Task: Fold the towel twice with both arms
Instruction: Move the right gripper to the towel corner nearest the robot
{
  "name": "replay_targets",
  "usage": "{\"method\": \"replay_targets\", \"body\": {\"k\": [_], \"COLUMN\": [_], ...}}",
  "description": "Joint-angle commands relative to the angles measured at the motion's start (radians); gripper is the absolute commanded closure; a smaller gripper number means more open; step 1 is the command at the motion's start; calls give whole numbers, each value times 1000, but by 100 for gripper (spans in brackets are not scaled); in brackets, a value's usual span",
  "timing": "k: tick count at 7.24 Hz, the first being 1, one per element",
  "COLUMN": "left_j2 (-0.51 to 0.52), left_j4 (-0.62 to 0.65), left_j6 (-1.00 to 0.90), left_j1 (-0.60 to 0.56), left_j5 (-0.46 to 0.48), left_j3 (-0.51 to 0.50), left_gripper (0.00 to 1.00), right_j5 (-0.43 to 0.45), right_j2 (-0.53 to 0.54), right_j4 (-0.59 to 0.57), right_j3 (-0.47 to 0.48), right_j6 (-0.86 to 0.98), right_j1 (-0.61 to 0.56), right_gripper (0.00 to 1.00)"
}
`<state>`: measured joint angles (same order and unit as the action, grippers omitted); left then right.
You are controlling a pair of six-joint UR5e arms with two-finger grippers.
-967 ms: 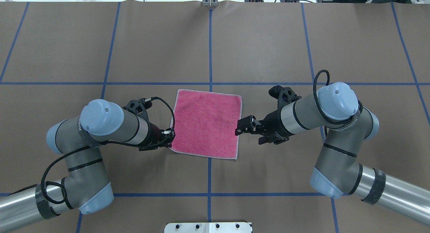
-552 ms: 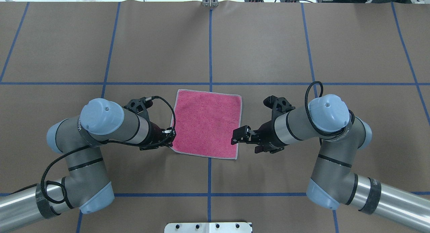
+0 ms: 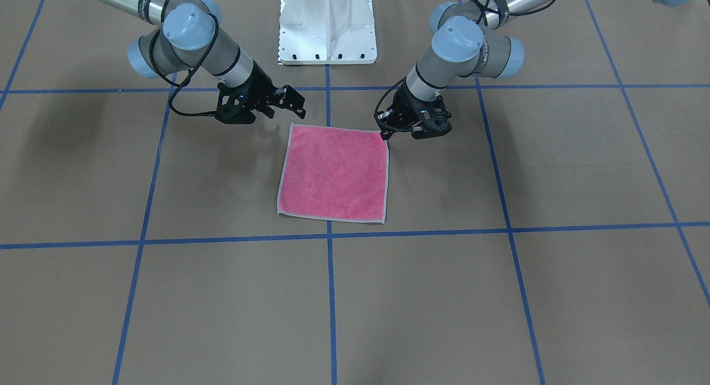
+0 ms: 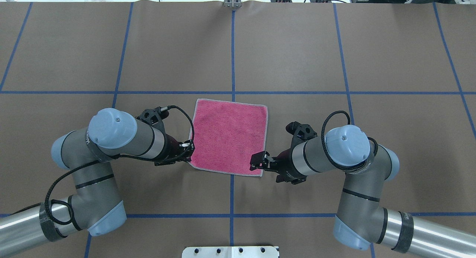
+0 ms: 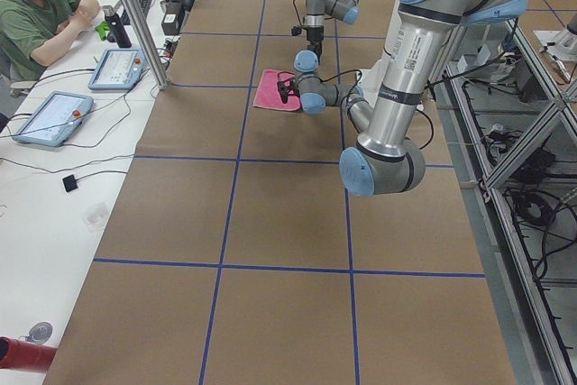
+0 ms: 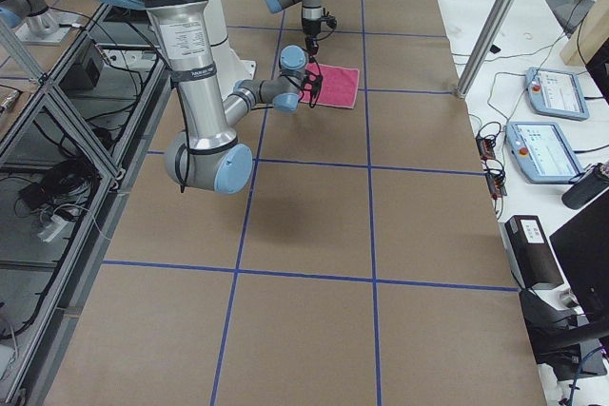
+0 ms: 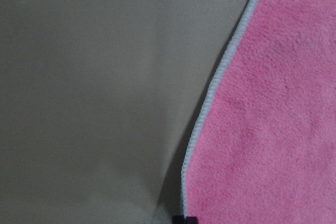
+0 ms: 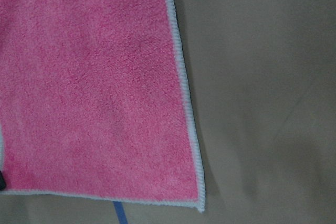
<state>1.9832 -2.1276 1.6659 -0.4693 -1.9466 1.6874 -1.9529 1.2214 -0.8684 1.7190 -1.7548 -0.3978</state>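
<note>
Overhead exterior view: the towel [image 4: 228,137] lies flat, pink side up, in the middle of the desk [image 4: 297,46]. It looks soft, light and floppy, so the corners are the best places to hold. The left tool [image 4: 189,151] seems to pinch the near left corner. The right tool [image 4: 256,163] is spread over the near right corner. Wide brown desk lies past the far edge to fold toward.

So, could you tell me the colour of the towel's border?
Light grey border, clearest in right wrist view.

No readable text — arm lettering [image 4: 86,142] blurred
</note>
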Motion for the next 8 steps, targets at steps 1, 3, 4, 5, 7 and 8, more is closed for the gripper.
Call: {"method": "replay_targets", "body": {"k": [1, 3, 4, 5, 7, 8], "left_j2": [-1, -3, -3, -4, -4, -4], "left_j4": [0, 0, 0, 0, 0, 0], "left_j6": [0, 0, 0, 0, 0, 0], "left_j1": [0, 0, 0, 0, 0, 0], "left_j5": [0, 0, 0, 0, 0, 0], "left_j3": [0, 0, 0, -2, -2, -2], "left_gripper": [100, 100, 100, 100, 100, 100], "right_j5": [9, 14, 14, 15, 15, 17], "right_j2": [-8, -25, -51, -51, -48, -48], "right_j4": [-24, -32, -38, -38, -40, -40], "right_j3": [-4, -13, -38, -39, -47, -55], "right_j6": [-3, -3, -3, -2, 3, 3], "right_j1": [7, 7, 7, 7, 5, 7], "right_gripper": [13, 23, 24, 29, 30, 30]}}
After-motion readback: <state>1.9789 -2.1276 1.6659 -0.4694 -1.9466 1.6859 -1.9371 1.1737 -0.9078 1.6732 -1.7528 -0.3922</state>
